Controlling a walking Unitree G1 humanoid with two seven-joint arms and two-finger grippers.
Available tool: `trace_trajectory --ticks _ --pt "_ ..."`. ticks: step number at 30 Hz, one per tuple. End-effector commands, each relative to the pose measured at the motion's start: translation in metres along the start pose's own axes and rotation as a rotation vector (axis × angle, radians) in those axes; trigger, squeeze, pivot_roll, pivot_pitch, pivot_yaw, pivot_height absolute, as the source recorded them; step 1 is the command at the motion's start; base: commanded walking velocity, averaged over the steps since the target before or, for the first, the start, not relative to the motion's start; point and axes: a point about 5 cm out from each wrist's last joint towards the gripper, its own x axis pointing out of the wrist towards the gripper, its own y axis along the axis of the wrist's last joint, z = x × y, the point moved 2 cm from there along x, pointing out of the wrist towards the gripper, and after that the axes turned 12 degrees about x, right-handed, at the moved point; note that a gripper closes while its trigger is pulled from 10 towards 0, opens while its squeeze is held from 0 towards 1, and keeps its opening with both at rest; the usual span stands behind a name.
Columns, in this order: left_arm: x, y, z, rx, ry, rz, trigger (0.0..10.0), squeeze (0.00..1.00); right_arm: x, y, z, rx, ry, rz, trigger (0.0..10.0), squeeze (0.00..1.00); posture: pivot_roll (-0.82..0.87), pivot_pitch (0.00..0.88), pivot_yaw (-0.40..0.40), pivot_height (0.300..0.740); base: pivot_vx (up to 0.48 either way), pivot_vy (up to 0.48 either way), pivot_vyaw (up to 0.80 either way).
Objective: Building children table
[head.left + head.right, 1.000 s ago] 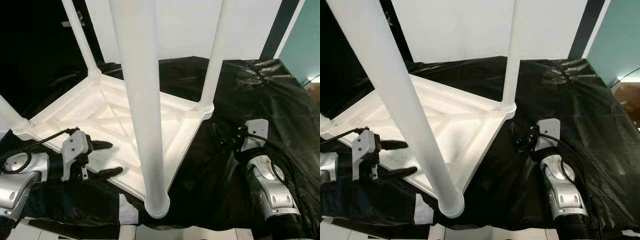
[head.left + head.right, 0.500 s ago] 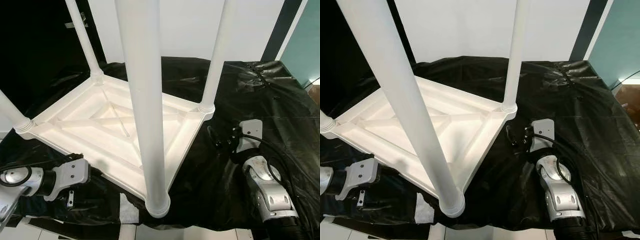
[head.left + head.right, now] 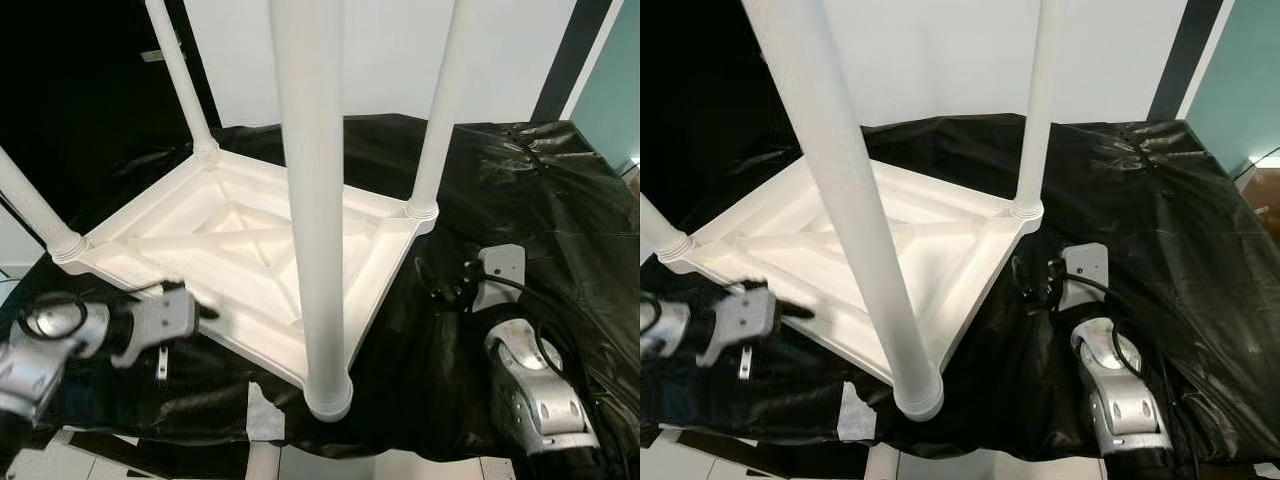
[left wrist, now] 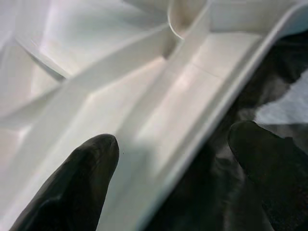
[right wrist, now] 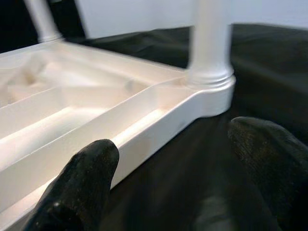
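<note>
The white children's table (image 3: 250, 250) lies upside down on a surface draped in black plastic sheet (image 3: 530, 200), its ribbed underside facing up and all four legs standing upward from the corners; the nearest leg (image 3: 315, 200) rises right in front of the head camera. The left gripper (image 4: 168, 163) is released, its two black fingers spread to either side of the tabletop's near rim, one finger over the ribbed underside and the other over the black sheet. The right gripper (image 5: 168, 178) is also released, fingers apart, low over the sheet just beside the corner where the right-hand leg (image 3: 440, 110) seats in its collar, not touching it. The left gripper looks blurred in the head views, so its exact pose is uncertain. The main risk from here, I judge, is that a one-sided grip on the thin rim would tip or slide the light plastic table across the slick sheet, or snag the loose plastic between finger and rim; a shove against a leg could also loosen it if it is not fully seated
</note>
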Motion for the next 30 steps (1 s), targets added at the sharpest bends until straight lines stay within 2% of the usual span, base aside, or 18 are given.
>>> trace_trajectory --ticks 1,3,6,7,9,19,22,23,24,25,26,27,30 --pt "-0.001 -0.005 -0.003 -0.008 0.066 -0.018 10.0 0.00 -0.001 0.000 -0.010 0.028 0.048 -0.005 10.0 0.00 -0.05 0.033 0.076 0.740 0.000 0.000 0.00" --pt "-0.002 -0.008 -0.007 -0.022 0.083 -0.026 10.0 0.00 -0.003 -0.001 -0.014 0.026 0.066 -0.013 10.0 0.00 -0.05 0.037 0.075 0.740 0.000 0.000 0.00" --pt "0.003 -0.008 -0.002 -0.013 0.051 -0.033 10.0 0.00 -0.005 -0.003 -0.017 0.022 0.088 -0.029 10.0 0.00 -0.05 0.041 0.066 0.740 0.000 0.000 0.00" --pt "0.010 -0.007 0.002 0.001 0.020 -0.032 10.0 0.00 -0.005 -0.003 -0.018 0.024 0.097 -0.035 10.0 0.00 -0.05 0.044 0.060 0.740 0.000 0.000 0.00" --pt "0.010 -0.007 0.002 0.001 0.020 -0.032 10.0 0.00 -0.005 -0.003 -0.018 0.024 0.097 -0.035 10.0 0.00 -0.05 0.044 0.060 0.740 0.000 0.000 0.00" --pt "0.031 -0.014 0.005 0.042 -0.050 -0.087 10.0 0.00 -0.003 0.002 -0.009 0.008 0.074 -0.039 10.0 0.00 -0.05 0.047 0.056 0.740 0.000 0.000 0.00" --pt "0.047 -0.012 0.005 0.052 -0.103 -0.089 10.0 0.00 -0.002 0.003 -0.007 0.002 0.060 -0.039 10.0 0.00 -0.06 0.046 0.063 0.740 0.000 0.000 0.00" --pt "0.047 -0.012 0.005 0.052 -0.103 -0.089 10.0 0.00 -0.002 0.003 -0.007 0.002 0.060 -0.039 10.0 0.00 -0.06 0.046 0.063 0.740 0.000 0.000 0.00" --pt "0.051 -0.013 0.005 0.052 -0.119 -0.099 9.1 0.00 -0.002 0.003 -0.007 0.000 0.056 -0.038 10.0 0.00 -0.06 0.047 0.065 0.740 0.000 0.000 0.00" --pt "0.051 -0.013 0.005 0.052 -0.119 -0.099 9.1 0.00 -0.002 0.003 -0.007 0.000 0.056 -0.038 10.0 0.00 -0.06 0.047 0.065 0.740 0.000 0.000 0.00" --pt "0.053 -0.014 0.003 0.047 -0.137 -0.116 4.0 0.00 -0.002 0.003 -0.007 -0.001 0.052 -0.037 10.0 0.00 -0.06 0.045 0.069 0.740 0.000 0.000 0.00" --pt "0.055 -0.015 0.001 0.045 -0.150 -0.128 0.5 0.00 -0.002 0.003 -0.007 -0.002 0.048 -0.037 10.0 0.00 -0.06 0.046 0.070 0.740 0.000 0.000 0.00" --pt "0.059 -0.013 -0.002 0.036 -0.153 -0.129 0.0 0.00 -0.002 0.003 -0.007 -0.002 0.045 -0.036 10.0 0.00 -0.06 0.046 0.073 0.740 0.000 0.000 0.00"
